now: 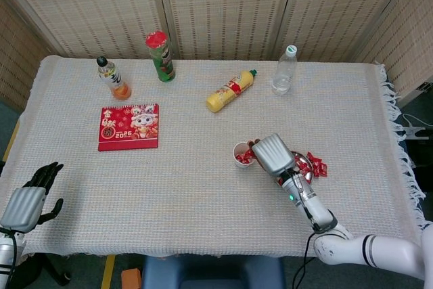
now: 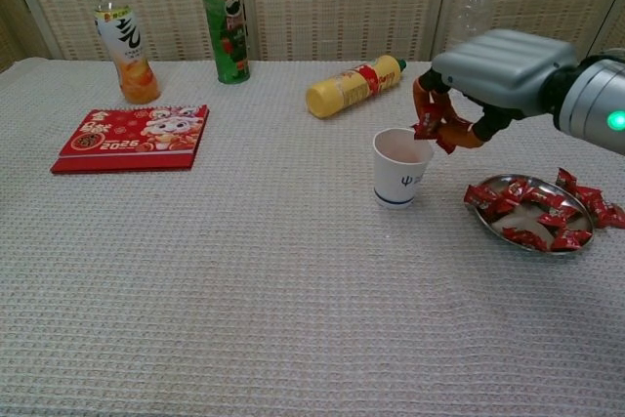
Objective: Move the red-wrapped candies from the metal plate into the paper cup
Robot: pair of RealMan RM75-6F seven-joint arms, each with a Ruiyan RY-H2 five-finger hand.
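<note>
A white paper cup (image 2: 401, 167) (image 1: 243, 154) stands mid-table with red candies inside, seen in the head view. Right of it lies the metal plate (image 2: 492, 225) (image 1: 304, 162) with several red-wrapped candies (image 2: 539, 217); a few lie on the cloth beside its right rim (image 2: 596, 204). My right hand (image 2: 493, 70) (image 1: 273, 154) hovers over the cup's right rim and pinches a red candy (image 2: 428, 122) just above the opening. My left hand (image 1: 28, 200) hangs off the table's front left corner with nothing in it, fingers apart.
On the back half of the table are an orange drink bottle (image 2: 121, 43), a green chip can (image 2: 224, 23), a lying yellow bottle (image 2: 354, 86) and a clear water bottle (image 2: 467, 24). A red calendar (image 2: 133, 137) lies at the left.
</note>
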